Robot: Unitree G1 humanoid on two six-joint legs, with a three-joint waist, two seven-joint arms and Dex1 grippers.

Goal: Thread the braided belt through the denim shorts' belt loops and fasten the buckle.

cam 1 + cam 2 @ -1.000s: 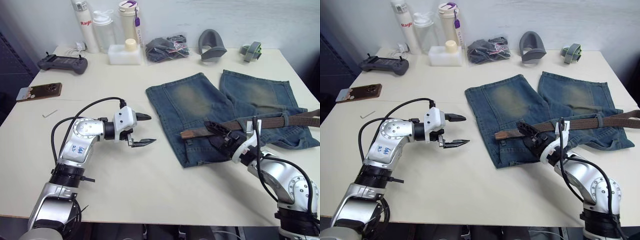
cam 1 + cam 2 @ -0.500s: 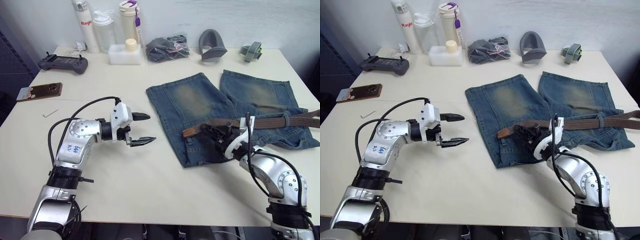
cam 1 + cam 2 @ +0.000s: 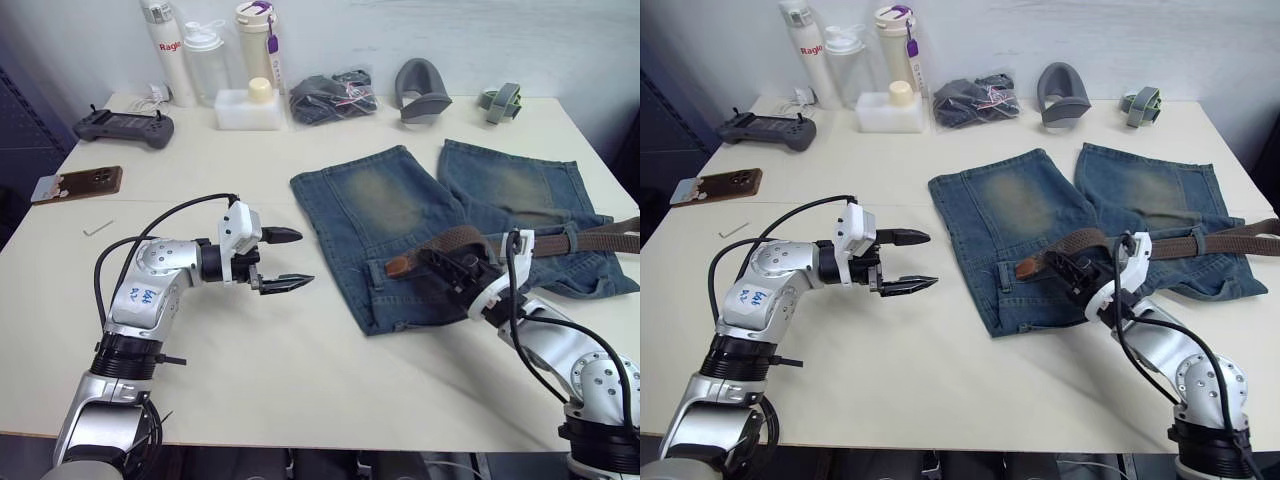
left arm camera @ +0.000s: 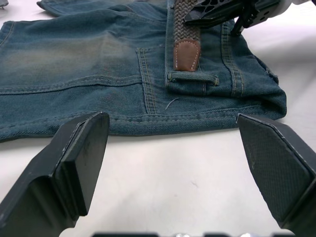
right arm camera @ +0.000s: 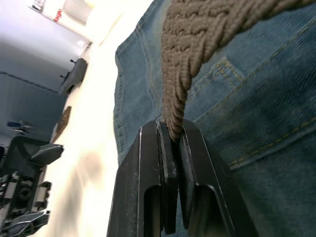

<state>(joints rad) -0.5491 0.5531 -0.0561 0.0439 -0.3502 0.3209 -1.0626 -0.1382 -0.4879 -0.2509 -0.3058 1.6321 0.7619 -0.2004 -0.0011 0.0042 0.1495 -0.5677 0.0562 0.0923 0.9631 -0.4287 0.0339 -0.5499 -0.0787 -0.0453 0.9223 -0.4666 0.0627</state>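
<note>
While its fingers stand wide apart and hold nothing, the left gripper (image 3: 282,258) hovers over bare surface (image 3: 300,380) just beside the near left corner of the denim shorts (image 3: 400,215), probably waiting to pin the waistband or take the belt's end. Those shorts lie flat with the waistband toward the robot and the legs pointing away, which leaves the belt loops open to reach; one loop (image 4: 192,77) lies directly in front of the brown leather tip (image 4: 186,55), so the strap looks lined up to slide under it. Further right, the right gripper (image 3: 1072,272) has its fingers pinched on the braided belt (image 3: 545,243) a short way behind the tip, lifting that part into a low arch. Past the grip, the belt runs rightward along the waistband and through a loop (image 3: 571,240).
</note>
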